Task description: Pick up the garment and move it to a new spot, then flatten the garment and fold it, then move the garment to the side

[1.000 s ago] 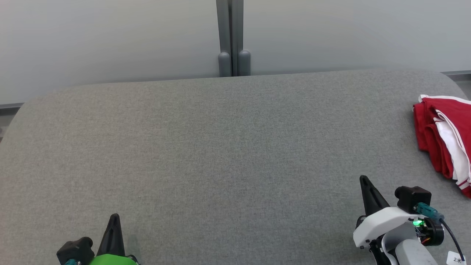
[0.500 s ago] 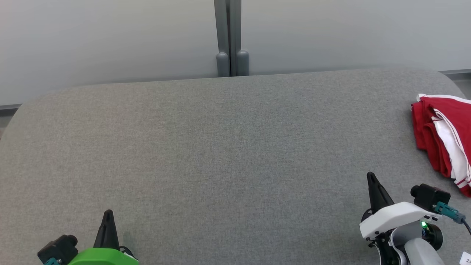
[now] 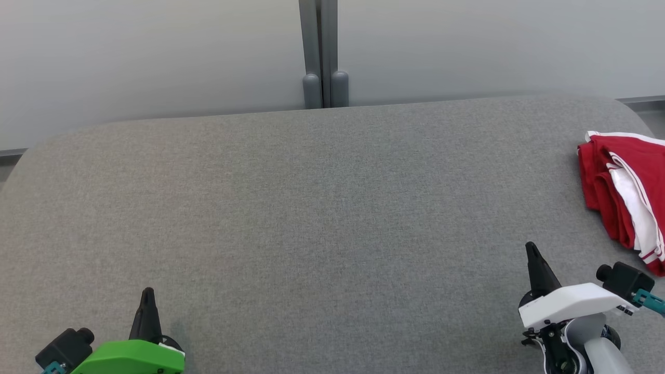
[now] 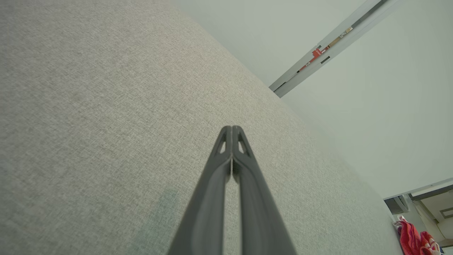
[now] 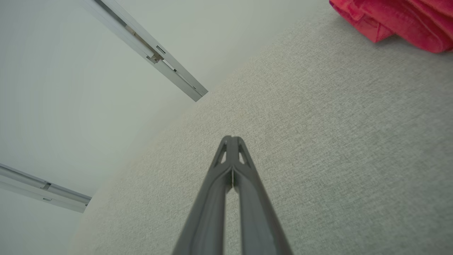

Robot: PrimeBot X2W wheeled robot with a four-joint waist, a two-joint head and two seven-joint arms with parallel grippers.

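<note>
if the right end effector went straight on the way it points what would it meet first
Probably nothing soon: the shut right end effector points across the grey table toward the pale wall, and the red garment lies off to its side. Whether it dips onto the table is unclear.

- Head view: high, looking forward and down across the grey table (image 3: 322,208); wall (image 3: 156,52) beyond at top;
- Left wrist view: low, close over the table; looking along the left gripper (image 4: 231,129);
- Right wrist view: likewise, along the right gripper (image 5: 231,139);
- All three share the table and the red garment (image 3: 597,182) at its right end
</note>
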